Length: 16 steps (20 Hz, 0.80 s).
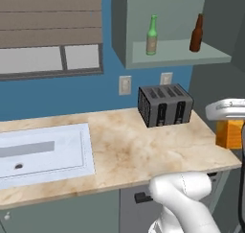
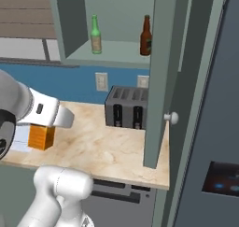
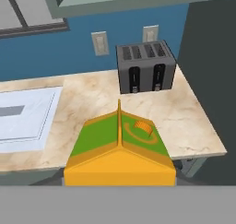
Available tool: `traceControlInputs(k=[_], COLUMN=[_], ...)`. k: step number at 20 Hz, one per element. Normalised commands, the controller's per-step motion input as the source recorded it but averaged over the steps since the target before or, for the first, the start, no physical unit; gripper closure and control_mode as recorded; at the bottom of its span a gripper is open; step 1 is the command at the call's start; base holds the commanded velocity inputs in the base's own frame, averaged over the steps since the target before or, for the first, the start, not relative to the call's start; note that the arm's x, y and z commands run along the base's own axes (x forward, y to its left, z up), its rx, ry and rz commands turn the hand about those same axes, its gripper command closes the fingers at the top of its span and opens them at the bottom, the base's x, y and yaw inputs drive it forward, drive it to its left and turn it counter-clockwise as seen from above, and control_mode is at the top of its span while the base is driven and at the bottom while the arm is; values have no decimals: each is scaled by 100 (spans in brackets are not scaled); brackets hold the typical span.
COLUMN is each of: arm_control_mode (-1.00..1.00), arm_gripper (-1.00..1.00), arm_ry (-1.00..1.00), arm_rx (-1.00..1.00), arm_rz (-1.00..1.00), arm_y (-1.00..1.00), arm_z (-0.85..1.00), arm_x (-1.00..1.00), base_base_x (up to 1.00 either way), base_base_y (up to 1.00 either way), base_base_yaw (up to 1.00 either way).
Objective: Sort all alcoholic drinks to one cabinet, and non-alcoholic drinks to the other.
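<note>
My gripper is shut on the small orange carton, a non-alcoholic drink, and holds it in the air in front of the counter. In the hand view the carton's green and orange gabled top sits right below the camera and hides the fingertips. From the right base view the carton hangs under the white hand. Both alcoholic drinks stand upright on the open upper cabinet's shelf: the green bottle to the left and the brown bottle to the right.
A dark four-slot toaster stands at the back of the counter, under the cabinet. A white sink lies at the left. The cabinet's open door juts out over the counter's right end, beside a tall dark fridge.
</note>
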Motion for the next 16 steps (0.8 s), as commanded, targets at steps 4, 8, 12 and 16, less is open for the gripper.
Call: traceControlInputs(k=[4,8,12,16], arm_control_mode=[100,100,100,100], arm_gripper=[100,100,100,100], arm_ry=[0,0,0,0], arm_rx=[0,0,0,0], arm_rz=[0,0,0,0], arm_y=[0,0,0,0], arm_z=[0,0,0,0], arm_x=[0,0,0,0], base_base_x=[-100,-100,-51,-13], base_base_y=[31,52,91,100], base_base_yaw=[0,0,0,0])
